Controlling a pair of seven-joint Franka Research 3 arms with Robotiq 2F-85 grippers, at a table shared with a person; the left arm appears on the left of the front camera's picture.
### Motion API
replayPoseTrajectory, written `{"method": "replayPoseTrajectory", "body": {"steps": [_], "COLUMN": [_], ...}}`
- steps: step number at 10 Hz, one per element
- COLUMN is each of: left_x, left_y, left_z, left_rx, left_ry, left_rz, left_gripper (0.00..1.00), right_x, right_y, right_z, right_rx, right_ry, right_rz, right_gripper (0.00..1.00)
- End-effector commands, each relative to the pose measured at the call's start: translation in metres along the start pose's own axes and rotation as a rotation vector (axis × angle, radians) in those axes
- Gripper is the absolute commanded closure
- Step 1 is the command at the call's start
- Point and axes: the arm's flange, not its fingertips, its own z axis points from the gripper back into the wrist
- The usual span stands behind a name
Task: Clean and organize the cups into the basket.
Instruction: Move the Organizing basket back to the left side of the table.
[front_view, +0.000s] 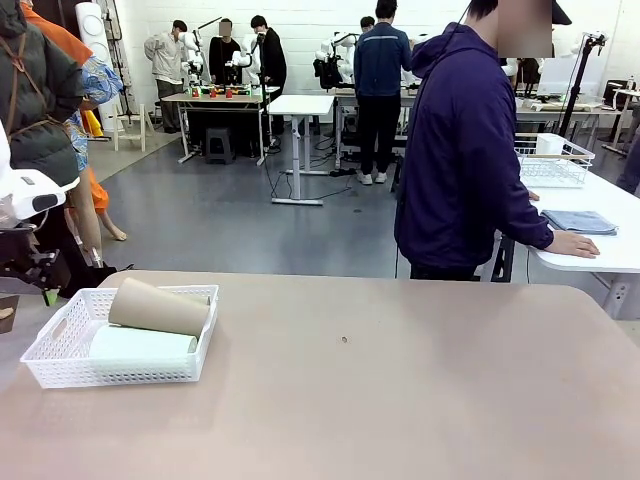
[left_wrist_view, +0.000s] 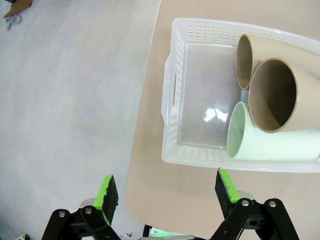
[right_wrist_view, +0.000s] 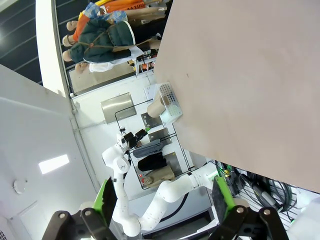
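Observation:
The white lattice basket (front_view: 60, 352) stands at the table's far left corner. A tan cup (front_view: 158, 306) lies on its side in it, on top of a pale mint cup (front_view: 140, 343). From the left wrist, the basket (left_wrist_view: 172, 90) holds two tan cups (left_wrist_view: 272, 95) (left_wrist_view: 245, 60) and the mint cup (left_wrist_view: 250, 137), all lying with their mouths toward the camera. My left gripper (left_wrist_view: 165, 190) is open and empty, hanging over the table's edge just short of the basket's side. It also shows at the far left (front_view: 40, 285). My right gripper (right_wrist_view: 162, 199) is open and empty, off the table.
A person in a dark blue hoodie (front_view: 460, 150) stands at the far side, one hand (front_view: 572, 243) on a white side table (front_view: 600, 250). That table holds a wire basket (front_view: 552, 160) and a blue cloth (front_view: 578, 221). A small dark speck (front_view: 344, 340) marks the tabletop (front_view: 400, 380).

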Motion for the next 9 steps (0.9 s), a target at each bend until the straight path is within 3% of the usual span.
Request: {"method": "replayPoseTrajectory", "body": {"steps": [1,3,4,5,9], "left_x": [-0.003,-0.001,0.024,0.039,0.077], "left_y": [0.006,0.0,0.029,0.057,0.138], "left_z": [0.001,0.0,-0.007,-0.019,-0.054], "left_rx": [-0.007,0.001,-0.346,-0.522,-0.797], "left_ry": [0.018,0.005,0.148,0.211,0.207], "left_rz": [-0.06,-0.016,-0.145,-0.207,-0.195], "left_gripper": [0.0,0.0,0.0,0.0,0.0], "right_x": [-0.003,-0.003,-0.003,-0.003,-0.003], "right_y": [0.001,0.001,0.001,0.001,0.001], "right_z": [-0.003,-0.003,-0.003,-0.003,-0.003], "right_rx": [-0.001,-0.001,-0.001,-0.001,-0.001], "right_ry": [-0.005,-0.005,-0.005,-0.005,-0.005], "right_rz": [0.0,0.0,0.0,0.0,0.0], "right_gripper": [0.0,0.0,0.0,0.0,0.0]}}
